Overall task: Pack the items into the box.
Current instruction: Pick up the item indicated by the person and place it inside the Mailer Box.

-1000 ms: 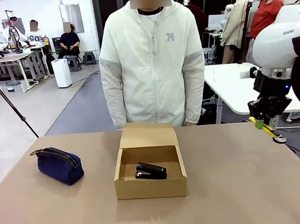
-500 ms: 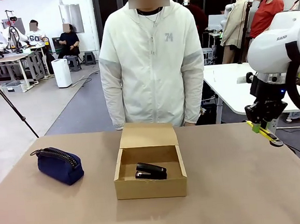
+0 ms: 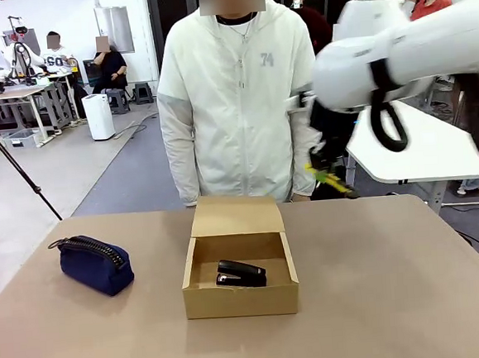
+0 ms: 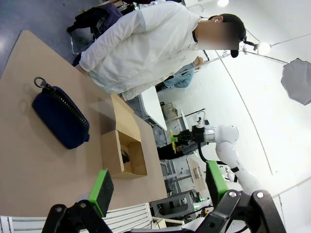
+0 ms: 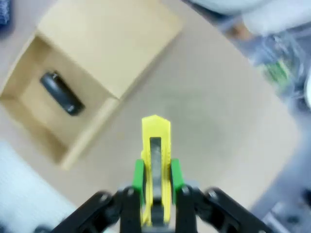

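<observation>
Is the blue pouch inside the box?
No, the blue pouch lies on the table, apart from the box.

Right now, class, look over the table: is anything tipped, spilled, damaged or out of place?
Nothing stands out. The box sits square, flap open, stapler flat inside; the pouch rests intact to its left; the right claw grips the utility knife above the table.
</observation>
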`<state>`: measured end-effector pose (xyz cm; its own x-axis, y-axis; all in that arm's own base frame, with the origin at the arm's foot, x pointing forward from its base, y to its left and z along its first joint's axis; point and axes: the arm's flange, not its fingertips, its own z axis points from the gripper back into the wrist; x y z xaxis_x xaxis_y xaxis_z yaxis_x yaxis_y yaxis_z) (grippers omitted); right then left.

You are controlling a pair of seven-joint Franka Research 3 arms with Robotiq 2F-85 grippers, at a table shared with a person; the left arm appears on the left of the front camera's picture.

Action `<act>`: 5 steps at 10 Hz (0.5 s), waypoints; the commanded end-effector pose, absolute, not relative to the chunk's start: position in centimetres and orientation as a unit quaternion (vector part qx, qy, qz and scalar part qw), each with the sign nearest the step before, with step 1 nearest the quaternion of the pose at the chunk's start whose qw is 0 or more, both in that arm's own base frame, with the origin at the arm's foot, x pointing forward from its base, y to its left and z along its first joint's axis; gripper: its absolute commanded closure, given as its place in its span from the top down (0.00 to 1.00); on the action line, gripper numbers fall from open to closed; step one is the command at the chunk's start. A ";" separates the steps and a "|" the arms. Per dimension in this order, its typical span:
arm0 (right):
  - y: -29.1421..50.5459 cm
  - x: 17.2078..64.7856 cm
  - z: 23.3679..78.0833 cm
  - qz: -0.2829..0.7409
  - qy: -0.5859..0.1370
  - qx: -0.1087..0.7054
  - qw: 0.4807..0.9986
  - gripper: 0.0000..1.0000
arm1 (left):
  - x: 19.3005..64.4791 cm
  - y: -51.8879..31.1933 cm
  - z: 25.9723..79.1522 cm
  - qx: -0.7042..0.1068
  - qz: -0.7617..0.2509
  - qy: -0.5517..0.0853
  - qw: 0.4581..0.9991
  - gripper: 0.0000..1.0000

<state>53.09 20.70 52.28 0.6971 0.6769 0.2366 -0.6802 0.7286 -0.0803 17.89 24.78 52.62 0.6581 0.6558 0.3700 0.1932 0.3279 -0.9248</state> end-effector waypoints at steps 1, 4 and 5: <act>25.3 55.4 50.1 0.488 -0.101 0.001 0.867 0.00 | 18.0 24.8 52.8 -0.561 0.154 -0.391 0.714 1.00; 33.5 54.4 45.7 0.593 -0.100 -0.020 0.799 0.00 | 18.0 24.8 52.8 -0.561 0.154 -0.391 0.714 1.00; 34.9 54.0 44.7 0.613 -0.102 0.014 0.783 0.00 | 18.0 24.8 52.8 -0.561 0.154 -0.391 0.714 1.00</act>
